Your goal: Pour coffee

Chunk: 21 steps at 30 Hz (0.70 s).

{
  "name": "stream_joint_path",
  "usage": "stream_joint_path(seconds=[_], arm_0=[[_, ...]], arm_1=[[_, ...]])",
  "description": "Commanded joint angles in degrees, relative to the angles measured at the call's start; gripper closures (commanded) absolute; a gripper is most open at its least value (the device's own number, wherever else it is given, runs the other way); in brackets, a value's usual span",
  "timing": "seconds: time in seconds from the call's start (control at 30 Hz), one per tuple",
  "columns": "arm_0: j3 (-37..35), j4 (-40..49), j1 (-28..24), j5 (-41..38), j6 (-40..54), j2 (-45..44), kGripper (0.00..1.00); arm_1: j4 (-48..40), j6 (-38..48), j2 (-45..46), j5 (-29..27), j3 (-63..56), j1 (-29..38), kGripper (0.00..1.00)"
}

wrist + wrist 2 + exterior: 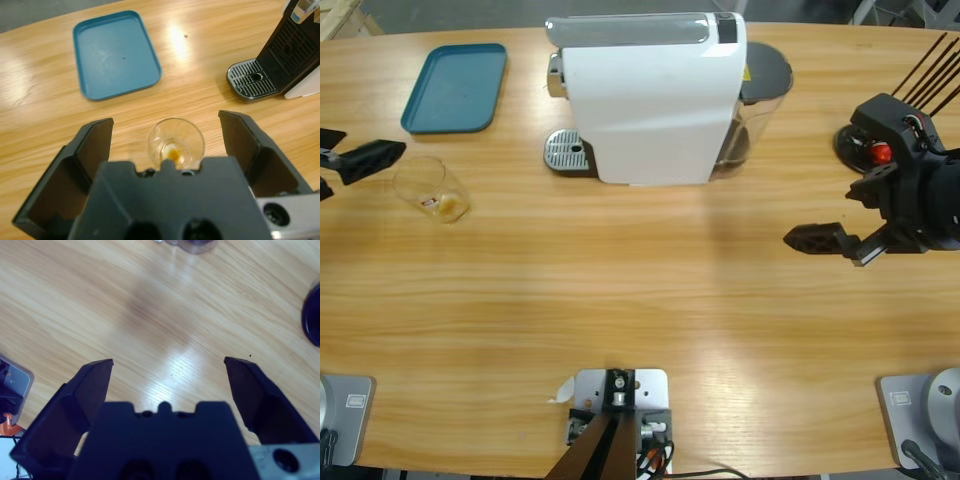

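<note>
Two grippers, both with fingers spread wide and holding nothing.
Left gripper (pixel 165 137) sits just short of the glass tumbler (pixel 176 142), which stands on the desk (pixel 640 300) left of the white coffee machine (pixel 650 100); a trace of coffee (pixel 173 154) lies in its bottom. Right gripper (pixel 167 370) hovers over bare desk right of the machine.

Left gripper (pixel 169 142) jaws stood wide apart over the wooden table (pixel 45 115), a clear glass tumbler (pixel 176 142) between them, untouched. Amber drop at its bottom. Teal tray (pixel 116 54) beyond; machine's drip grate (pixel 251 80) at right.
</note>
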State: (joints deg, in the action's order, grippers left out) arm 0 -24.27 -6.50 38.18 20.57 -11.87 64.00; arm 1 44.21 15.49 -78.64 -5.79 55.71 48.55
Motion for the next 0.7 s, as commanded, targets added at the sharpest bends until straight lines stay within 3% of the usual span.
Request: stream_joint_path(seconds=[0.03,0.33,0.7], arm_0=[[0.54,2.23,4.95,0.84,-6.57,0.84,0.092],[1.94,1.51,7.35,2.54,-13.93,5.66,0.096],[1.47,-0.35,7.40,3.07,-13.85,12.82,0.101]], arm_1=[[-0.53,0.69,-1.57,0.78,-1.83,-0.65,0.000],[-0.53,0.77,-1.55,1.10,-1.90,-0.65,0.000],[-0.53,0.86,-1.32,1.40,-2.04,-0.65,0.000]])
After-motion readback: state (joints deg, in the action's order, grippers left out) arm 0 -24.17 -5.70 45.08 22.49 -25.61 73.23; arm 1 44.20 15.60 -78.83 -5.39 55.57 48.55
